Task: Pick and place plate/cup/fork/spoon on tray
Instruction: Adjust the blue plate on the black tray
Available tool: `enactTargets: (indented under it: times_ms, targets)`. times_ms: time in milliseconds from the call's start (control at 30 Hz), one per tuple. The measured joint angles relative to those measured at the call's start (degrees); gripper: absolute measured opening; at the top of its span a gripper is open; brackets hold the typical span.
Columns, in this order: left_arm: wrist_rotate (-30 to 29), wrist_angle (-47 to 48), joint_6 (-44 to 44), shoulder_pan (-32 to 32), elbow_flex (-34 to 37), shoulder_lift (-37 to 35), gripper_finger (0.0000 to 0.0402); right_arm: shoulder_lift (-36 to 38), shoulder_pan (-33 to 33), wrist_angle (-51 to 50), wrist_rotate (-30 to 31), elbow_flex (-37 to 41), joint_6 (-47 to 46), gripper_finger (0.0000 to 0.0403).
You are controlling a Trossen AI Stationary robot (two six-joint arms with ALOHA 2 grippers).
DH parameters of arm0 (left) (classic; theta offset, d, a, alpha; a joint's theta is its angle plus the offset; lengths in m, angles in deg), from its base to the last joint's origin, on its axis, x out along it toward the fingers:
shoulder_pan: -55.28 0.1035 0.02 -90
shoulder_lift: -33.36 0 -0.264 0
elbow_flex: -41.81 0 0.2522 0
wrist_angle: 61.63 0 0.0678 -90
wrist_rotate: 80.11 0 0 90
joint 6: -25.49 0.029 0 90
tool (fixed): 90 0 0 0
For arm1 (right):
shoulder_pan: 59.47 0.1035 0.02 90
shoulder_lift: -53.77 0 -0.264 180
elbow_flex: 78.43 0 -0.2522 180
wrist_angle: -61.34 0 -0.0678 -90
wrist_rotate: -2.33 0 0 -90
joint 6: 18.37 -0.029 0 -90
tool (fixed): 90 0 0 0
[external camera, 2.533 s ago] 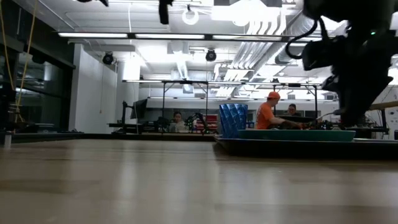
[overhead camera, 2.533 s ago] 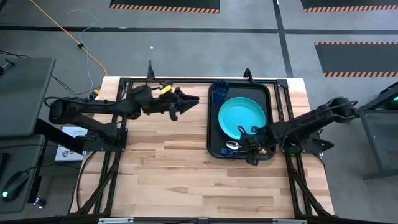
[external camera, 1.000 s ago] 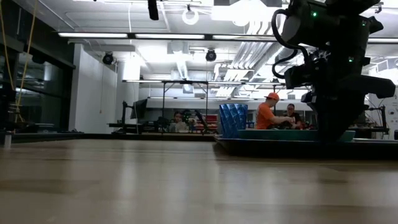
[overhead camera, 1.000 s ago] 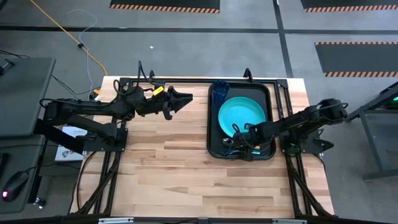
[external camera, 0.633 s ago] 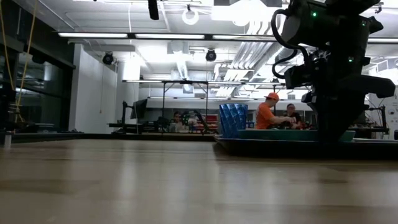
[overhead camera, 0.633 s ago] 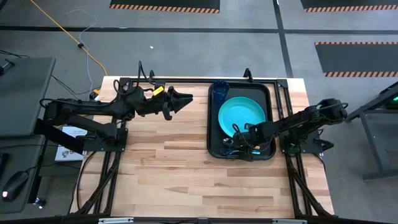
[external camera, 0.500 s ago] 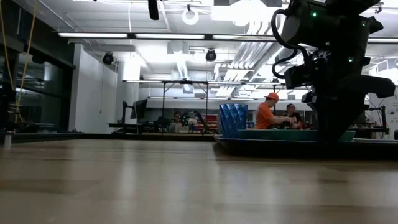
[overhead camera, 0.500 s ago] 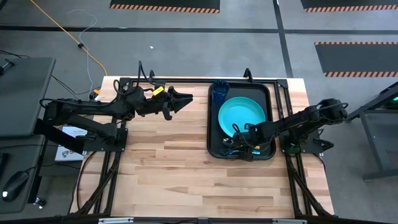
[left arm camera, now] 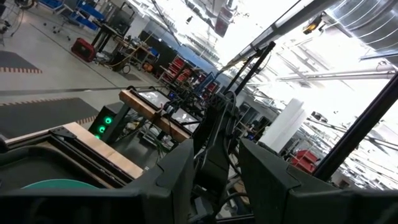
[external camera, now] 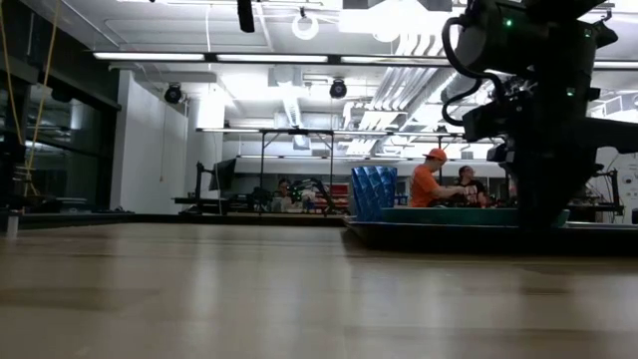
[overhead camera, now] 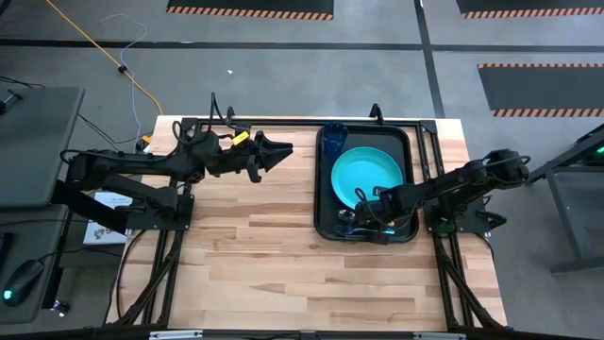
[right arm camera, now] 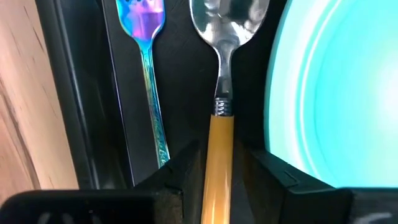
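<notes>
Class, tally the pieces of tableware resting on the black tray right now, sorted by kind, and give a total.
Large round turquoise plastic plate: 1
Small dark-blue translucent plastic cup: 1
Slim iridescent blue-purple metal fork: 1
Spoon with silver bowl and yellow-orange handle: 1, its handle between the right gripper's fingers
Total: 4, all on the black rectangular tray

We look straight down and level across the wooden tabletop; both share the black rectangular tray.
</notes>
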State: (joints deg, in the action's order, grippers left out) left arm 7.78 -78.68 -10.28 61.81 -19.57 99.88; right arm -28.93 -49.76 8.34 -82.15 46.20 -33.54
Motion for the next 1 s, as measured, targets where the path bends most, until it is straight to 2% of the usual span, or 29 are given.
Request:
enactTargets:
  times_ms: [400, 833, 1000]
  targets:
    - [-0.02, 0.26, 0.00, 0.00, 0.00, 0.00, 0.0117, 3.57, 0.00, -1.87, 0.03, 0.00, 1.92, 0.0103]
    - [-0.02, 1.01, 0.01, 0.00, 0.00, 0.00, 0.0117, 4.78, 0.02, -4.35, 5.37, 0.00, 3.74, 0.0103]
    - [-0.04, 1.01, 0.00, 0.00, 0.00, 0.00, 0.0117, 4.76, 0.02, -6.54, 5.25, 0.02, 3.67, 0.0103]
